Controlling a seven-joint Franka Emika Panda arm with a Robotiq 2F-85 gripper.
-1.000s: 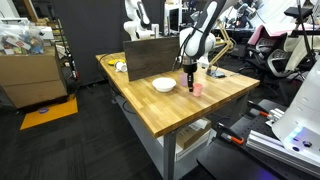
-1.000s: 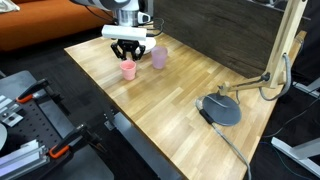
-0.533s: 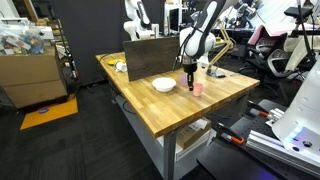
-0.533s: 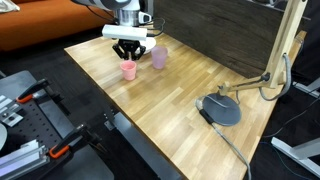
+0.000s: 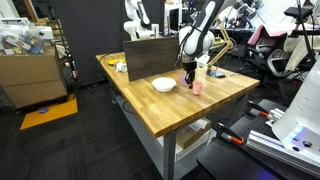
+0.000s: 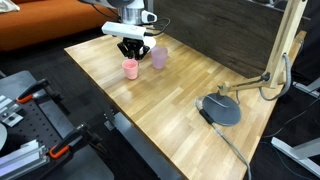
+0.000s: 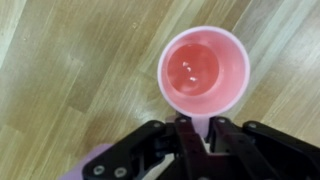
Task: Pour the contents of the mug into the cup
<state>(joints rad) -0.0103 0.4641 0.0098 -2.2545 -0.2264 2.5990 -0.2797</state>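
The pink mug stands on the wooden table, seen from above in the wrist view with a few small bits inside. It also shows in both exterior views. My gripper is directly over it, its fingers closed on the mug's handle. The pale lilac cup stands upright right beside the mug, and a sliver of it shows at the bottom left of the wrist view.
A wide white bowl sits on the table next to the mug. A dark board stands at the table's back. A desk lamp with a round grey base is near one corner.
The gripper's fingers have drawn in around the mug's handle, and the gripper and mug have shifted very slightly.
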